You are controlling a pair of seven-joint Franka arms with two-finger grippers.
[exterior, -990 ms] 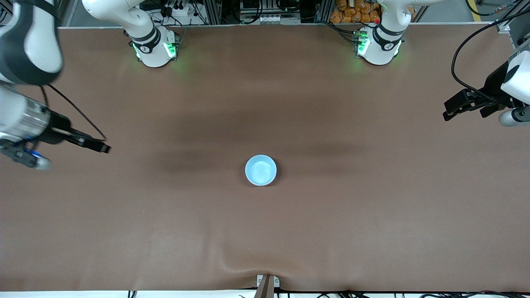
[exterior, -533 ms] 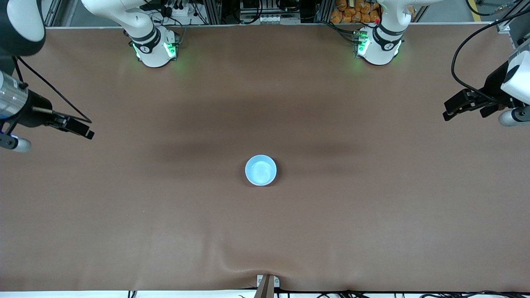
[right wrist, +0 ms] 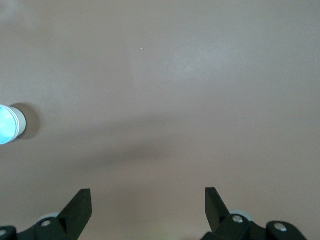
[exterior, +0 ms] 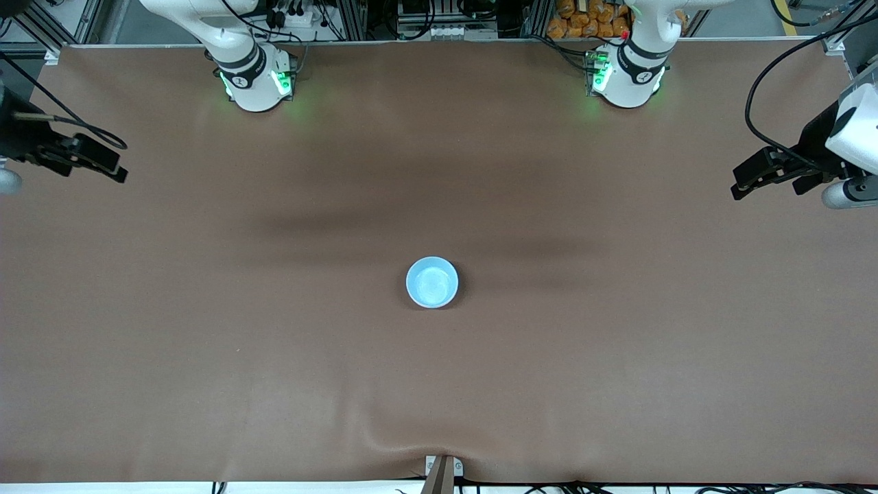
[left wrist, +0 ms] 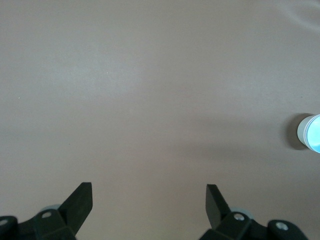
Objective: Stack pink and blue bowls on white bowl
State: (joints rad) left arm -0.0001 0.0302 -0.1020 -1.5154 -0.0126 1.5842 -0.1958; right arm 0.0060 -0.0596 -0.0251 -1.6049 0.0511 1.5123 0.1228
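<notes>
A light blue bowl (exterior: 431,282) sits in the middle of the table. It also shows at the edge of the left wrist view (left wrist: 314,133) and of the right wrist view (right wrist: 5,125), where a whitish outer wall (left wrist: 301,133) shows below its blue inside. No pink bowl shows. My left gripper (exterior: 767,184) hangs open and empty over the left arm's end of the table, well apart from the bowl; its open jaws frame bare table in its wrist view (left wrist: 149,192). My right gripper (exterior: 96,167) hangs open and empty over the right arm's end (right wrist: 148,197).
The brown table cover (exterior: 439,384) has a raised wrinkle at its edge nearest the front camera, by a small bracket (exterior: 442,470). The two arm bases (exterior: 255,79) (exterior: 625,75) stand at the table's farthest edge.
My right gripper has drawn away from the bowl, toward the right arm's end of the table and its base. The left gripper and the bowl have stayed put.
</notes>
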